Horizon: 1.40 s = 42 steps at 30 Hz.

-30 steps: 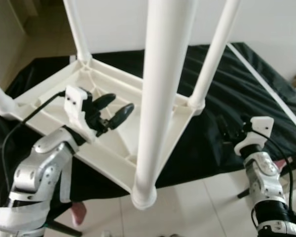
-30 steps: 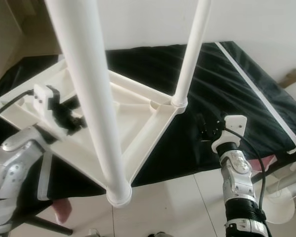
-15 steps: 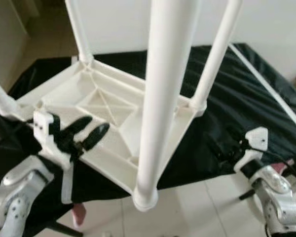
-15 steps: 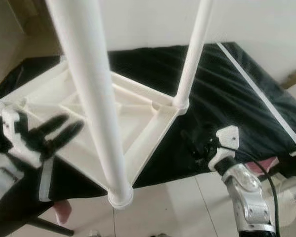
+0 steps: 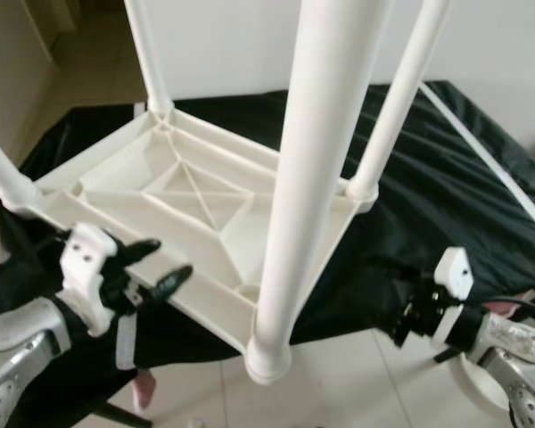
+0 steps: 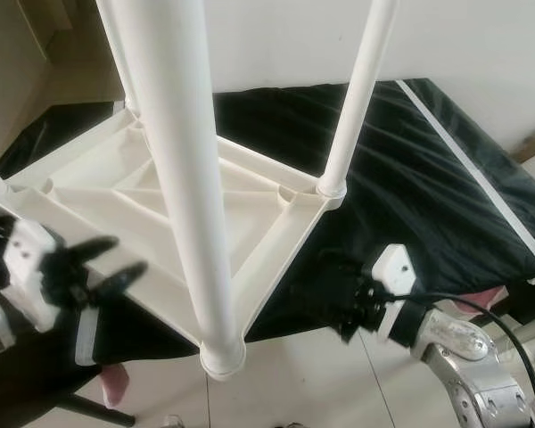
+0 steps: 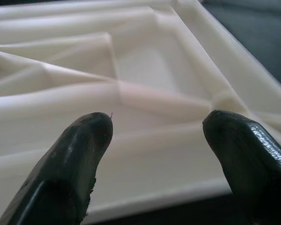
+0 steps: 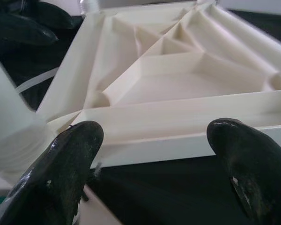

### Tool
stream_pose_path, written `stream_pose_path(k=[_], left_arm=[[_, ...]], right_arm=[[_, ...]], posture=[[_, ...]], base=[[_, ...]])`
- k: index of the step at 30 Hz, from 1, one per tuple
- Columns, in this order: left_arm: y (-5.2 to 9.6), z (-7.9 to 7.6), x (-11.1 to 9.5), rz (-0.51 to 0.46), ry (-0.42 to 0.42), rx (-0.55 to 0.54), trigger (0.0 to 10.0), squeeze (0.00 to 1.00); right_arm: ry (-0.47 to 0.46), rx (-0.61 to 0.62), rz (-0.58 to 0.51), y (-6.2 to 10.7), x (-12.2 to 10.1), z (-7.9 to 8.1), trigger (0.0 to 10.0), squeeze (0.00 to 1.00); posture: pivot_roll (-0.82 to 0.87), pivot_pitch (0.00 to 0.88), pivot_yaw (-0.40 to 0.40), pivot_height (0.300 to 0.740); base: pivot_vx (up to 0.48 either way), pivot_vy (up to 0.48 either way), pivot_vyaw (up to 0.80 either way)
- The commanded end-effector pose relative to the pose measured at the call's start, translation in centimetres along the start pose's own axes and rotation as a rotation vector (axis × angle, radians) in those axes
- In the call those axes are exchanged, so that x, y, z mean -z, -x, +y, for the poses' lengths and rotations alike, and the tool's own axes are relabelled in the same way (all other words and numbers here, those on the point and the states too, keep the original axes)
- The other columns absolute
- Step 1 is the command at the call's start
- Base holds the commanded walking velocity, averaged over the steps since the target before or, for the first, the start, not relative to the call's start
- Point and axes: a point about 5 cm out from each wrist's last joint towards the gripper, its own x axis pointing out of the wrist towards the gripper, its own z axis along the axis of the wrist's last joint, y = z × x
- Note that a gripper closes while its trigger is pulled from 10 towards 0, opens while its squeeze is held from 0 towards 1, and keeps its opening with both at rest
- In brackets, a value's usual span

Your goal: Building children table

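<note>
Children table (image 5: 187, 192) upside down on black cloth (image 5: 446, 178) | your left hand (image 5: 147, 267) wide apart at its edge | your right hand (image 8: 154, 159) wide, empty.

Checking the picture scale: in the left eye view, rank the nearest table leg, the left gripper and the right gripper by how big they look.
1. Nearest table leg, by far the largest, though closeness to the camera inflates it.
2. Left gripper and right gripper: both small and look alike; no ranking.
</note>
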Motion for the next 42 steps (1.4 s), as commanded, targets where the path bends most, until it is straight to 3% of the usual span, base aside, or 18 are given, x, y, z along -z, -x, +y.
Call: stream_pose_path(k=[1, 4, 7, 12, 14, 19, 23, 35, 42], left_arm=[[0.6, -2.3, 0.8, 0.064, -0.058, 0.500, 10.0, 0.00], [0.5, -2.2, 1.3, 0.089, -0.093, 0.500, 10.0, 0.00], [0.4, -2.0, 2.8, 0.184, -0.158, 0.528, 10.0, 0.00], [1.1, -3.0, 3.1, 0.233, -0.137, 0.625, 10.0, 0.00], [0.9, -3.0, 3.2, 0.232, -0.154, 0.617, 10.0, 0.00], [-0.8, -2.4, 3.5, 0.191, -0.234, 0.583, 10.0, 0.00], [-1.5, -2.5, 3.5, 0.176, -0.246, 0.580, 10.0, 0.00], [-5.3, -4.6, 3.6, 0.074, -0.249, 0.595, 10.0, 0.00], [-7.0, -5.1, 2.9, -0.004, -0.259, 0.574, 10.0, 0.00]], right_arm=[[-0.011, -0.067, 0.021, -0.1, -0.1, 0.7, 10.0, 0.00], [-0.013, -0.092, 0.031, -0.2, -0.1, 0.9, 10.0, 0.00], [0.006, -0.125, 0.061, -0.8, 0.5, 1.1, 10.0, 0.00], [0.010, -0.184, 0.087, -1.2, 1.0, 1.8, 10.0, 0.00], [0.012, -0.182, 0.093, -1.1, 1.1, 1.7, 10.0, 0.00], [0.020, -0.186, 0.092, -1.7, 1.0, 1.6, 10.0, 0.00], [0.021, -0.190, 0.092, -1.8, 1.1, 1.7, 10.0, 0.00], [0.025, -0.306, 0.134, -0.7, 0.9, 2.8, 10.0, 0.00], [0.047, -0.293, 0.105, -1.8, 0.9, 2.5, 10.0, 0.00]], posture=[[0.03, 0.093, -0.013, 0.740], [0.03, 0.093, -0.013, 0.740], [0.02, 0.092, -0.013, 0.740], [0.03, 0.088, -0.012, 0.740], [0.03, 0.087, -0.012, 0.740], [0.03, 0.079, -0.011, 0.740], [0.03, 0.078, -0.013, 0.740], [-0.02, 0.071, 0.007, 0.740], [-0.02, 0.074, 0.008, 0.740]], base=[[0.000, 0.000, 0.00], [0.000, 0.000, 0.00], [0.000, 0.000, 0.00], [0.000, 0.000, 0.00], [0.000, 0.000, 0.00], [0.000, 0.000, 0.00], [0.000, 0.000, 0.00], [0.000, 0.000, 0.00], [0.000, 0.000, 0.00]])
